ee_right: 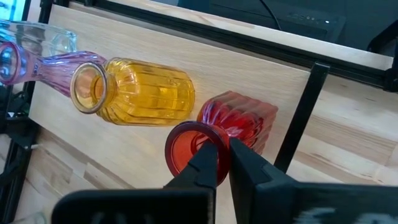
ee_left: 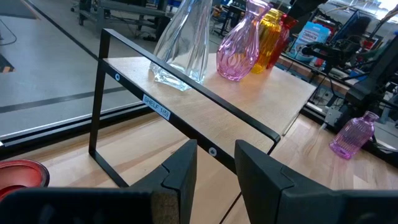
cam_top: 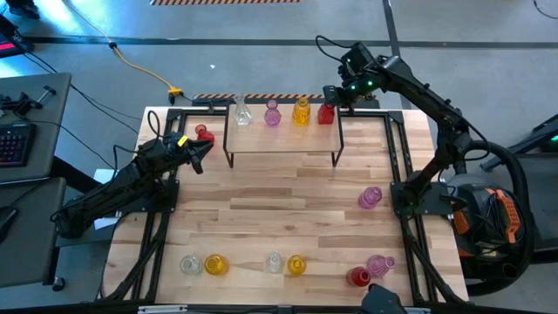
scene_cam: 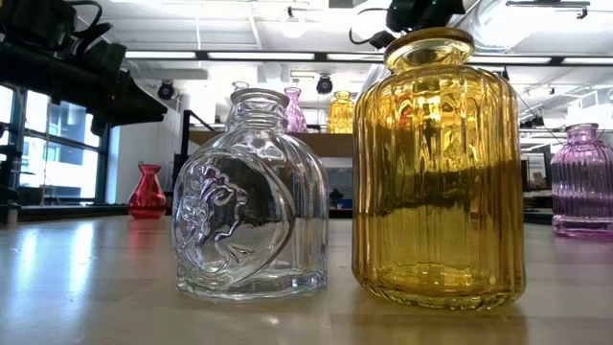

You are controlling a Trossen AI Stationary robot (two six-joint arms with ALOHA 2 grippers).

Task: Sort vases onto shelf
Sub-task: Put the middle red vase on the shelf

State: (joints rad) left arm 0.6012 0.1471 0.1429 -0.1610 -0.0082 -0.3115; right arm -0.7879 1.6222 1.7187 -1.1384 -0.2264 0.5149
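Shelf (cam_top: 283, 139): low light-wood board on thin black wire legs at the table's far edge, carrying four upright vases in a row, namely clear vase (cam_top: 241, 112), pink vase (cam_top: 272, 113), yellow ribbed vase (cam_top: 301, 112) and red vase (cam_top: 326, 113). On the table: small red vase (cam_top: 205, 133) beside the shelf's left end, purple vase (cam_top: 370, 198) standing upright at right. Near edge, upright: clear jar (cam_top: 190, 263), amber jar (cam_top: 215, 263), clear bottle (cam_top: 275, 262), yellow bottle (cam_top: 296, 264), red bottle (cam_top: 358, 277), pink bottle (cam_top: 379, 263).
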